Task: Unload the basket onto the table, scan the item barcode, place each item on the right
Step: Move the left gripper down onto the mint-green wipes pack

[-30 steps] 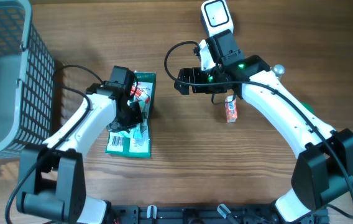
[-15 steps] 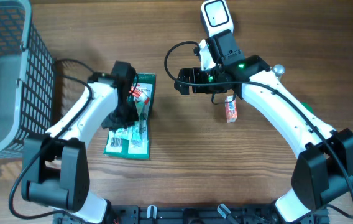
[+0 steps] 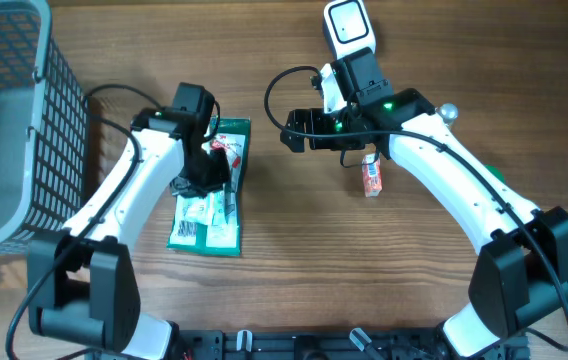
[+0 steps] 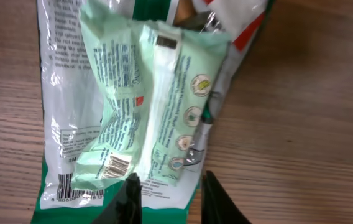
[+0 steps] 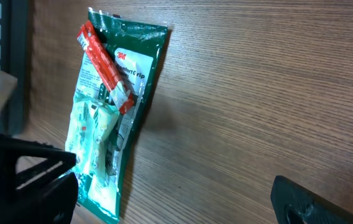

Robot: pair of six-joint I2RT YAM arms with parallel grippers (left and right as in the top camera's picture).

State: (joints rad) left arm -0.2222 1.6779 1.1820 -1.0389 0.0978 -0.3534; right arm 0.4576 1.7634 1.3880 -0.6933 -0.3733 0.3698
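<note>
The left fingers [image 4: 132, 198] stand a little apart with nothing pinched between them. They are poised over the upper part of the pale green packet [image 4: 145, 106], left of centre in the overhead view. Whether they touch it I can't tell. That packet lies on top of a bigger green bag [image 4: 58, 93], with a red stick [image 5: 105, 62] across the bag's upper end, all flat on the worktop [image 3: 294, 260]. The packet's barcode [image 4: 118, 167] faces up at the lower end, so I'd guess the arm wants a grip that leaves the code showing.

The right fingers [image 5: 40, 193] are spread wide and empty, hovering near the top centre of the overhead view and pointed towards the pile. The white scanner [image 3: 348, 24] lies at the top edge beyond that arm. A small orange box [image 3: 371, 178] lies just beside the arm, and a grey basket [image 3: 59, 120] fills the upper left.
</note>
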